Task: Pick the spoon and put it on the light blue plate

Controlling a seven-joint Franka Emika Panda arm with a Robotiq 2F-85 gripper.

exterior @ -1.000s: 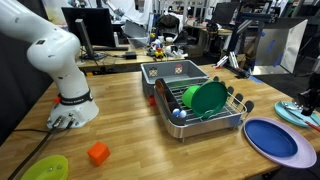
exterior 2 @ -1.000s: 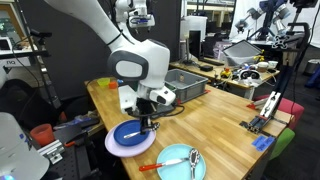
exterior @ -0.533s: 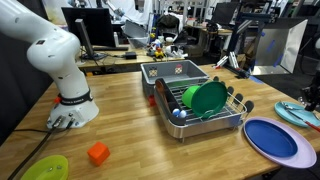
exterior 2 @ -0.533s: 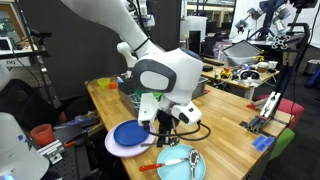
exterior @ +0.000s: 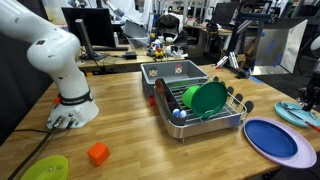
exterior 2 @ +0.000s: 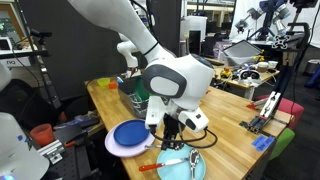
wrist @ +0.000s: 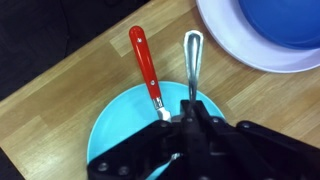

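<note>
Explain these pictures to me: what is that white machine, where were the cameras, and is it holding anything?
The white machine is a robot arm, steered by a person. Two pictures come from cameras standing around the wooden table; the third comes from a camera on the arm's wrist, looking down past its gripper. Below it lies a light blue plate with a spoon and a red-handled utensil, their heads on the plate, handles sticking out past the rim. Beside it is a darker blue plate. A dish rack holds a green plate. The gripper hangs right over the spoon; whether it grips it, I cannot tell.
</note>
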